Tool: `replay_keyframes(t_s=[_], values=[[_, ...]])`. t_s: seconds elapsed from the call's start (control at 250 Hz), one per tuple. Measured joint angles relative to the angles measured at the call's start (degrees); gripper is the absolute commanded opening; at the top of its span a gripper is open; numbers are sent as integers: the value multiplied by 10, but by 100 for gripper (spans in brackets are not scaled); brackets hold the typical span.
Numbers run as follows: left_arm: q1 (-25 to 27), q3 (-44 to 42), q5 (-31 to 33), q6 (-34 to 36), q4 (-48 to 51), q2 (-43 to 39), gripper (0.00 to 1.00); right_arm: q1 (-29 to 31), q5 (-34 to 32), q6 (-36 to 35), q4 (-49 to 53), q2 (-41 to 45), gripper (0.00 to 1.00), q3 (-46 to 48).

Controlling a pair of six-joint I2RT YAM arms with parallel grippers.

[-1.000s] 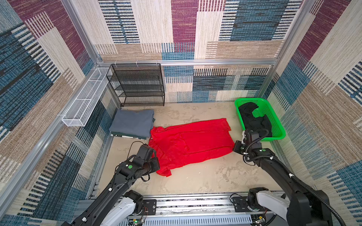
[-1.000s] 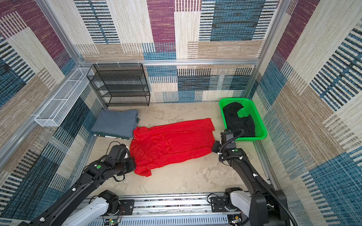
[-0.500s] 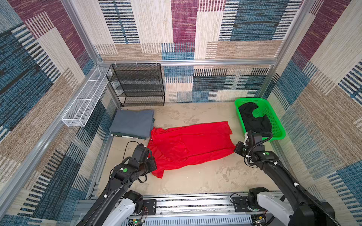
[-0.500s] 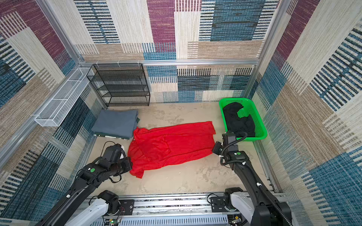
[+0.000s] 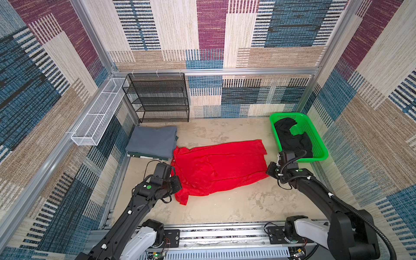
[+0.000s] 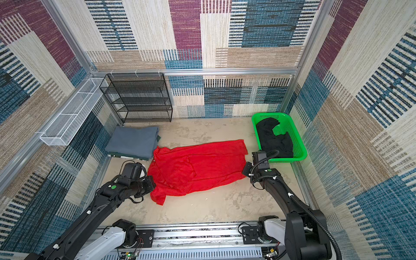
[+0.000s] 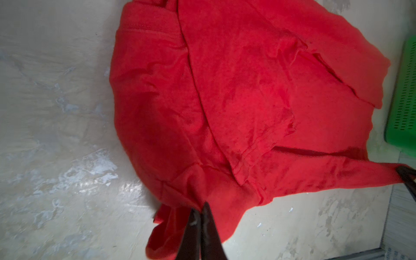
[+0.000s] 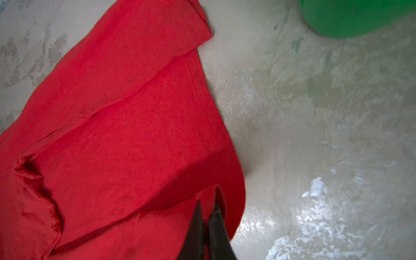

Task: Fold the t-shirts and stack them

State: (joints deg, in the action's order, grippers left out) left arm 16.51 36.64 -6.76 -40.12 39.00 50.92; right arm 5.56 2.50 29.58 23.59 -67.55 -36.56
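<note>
left gripper (image 7: 199,211): clamps red t-shirt (image 5: 220,166); right gripper (image 8: 207,206): likewise; grips unseen from above

A bright green perforated basket (image 5: 311,159) sits at two o'clock on the mottled beige surface (image 5: 225,207). A black wire-mesh shelf rack (image 5: 157,99) stands at eleven o'clock, and a long white mesh tray (image 5: 99,117) hangs at ten o'clock.
</note>
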Motion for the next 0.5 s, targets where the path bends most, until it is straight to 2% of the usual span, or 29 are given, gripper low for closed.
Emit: replay_keyframes(t_s=[0.22,0.5], values=[[-57,16,-42,11,-35,48,0,0,-18,-17,-19,-63,0,-28],[-93,28,-88,17,-72,102,0,0,-47,-35,-23,-101,0,-53]])
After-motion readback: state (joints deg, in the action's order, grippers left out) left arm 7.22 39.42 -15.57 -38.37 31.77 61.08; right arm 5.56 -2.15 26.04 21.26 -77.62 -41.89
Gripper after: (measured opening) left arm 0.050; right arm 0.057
